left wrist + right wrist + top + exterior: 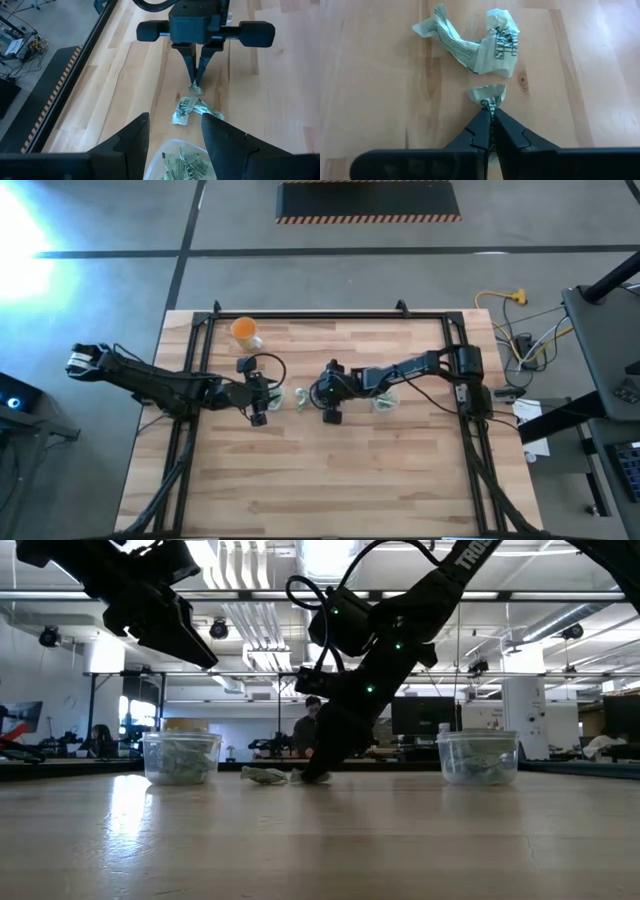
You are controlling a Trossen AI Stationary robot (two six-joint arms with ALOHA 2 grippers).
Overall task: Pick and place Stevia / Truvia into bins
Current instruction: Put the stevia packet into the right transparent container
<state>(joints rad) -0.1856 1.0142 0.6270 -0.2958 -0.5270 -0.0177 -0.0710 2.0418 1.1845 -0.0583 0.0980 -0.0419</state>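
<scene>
One crumpled pale green and white Stevia sachet lies on the wooden table, and a smaller one [489, 95] lies just short of it. My right gripper [490, 112] is shut on the small one, its tips down at the table [315, 776]. My left gripper [175, 125] hangs open above a clear bin [182, 160] that holds several sachets. The other bin [478, 757] stands under my right arm [385, 400]. My right gripper pinches the small sachet across its middle, its far end sticking out past the fingertips. The fingers slant down from the table's right side. The sachet still rests on the table.
An orange cup [245, 332] stands at the far left of the table. A black frame [330, 315] runs along the table's far and side edges. Bare wood lies toward the near edge.
</scene>
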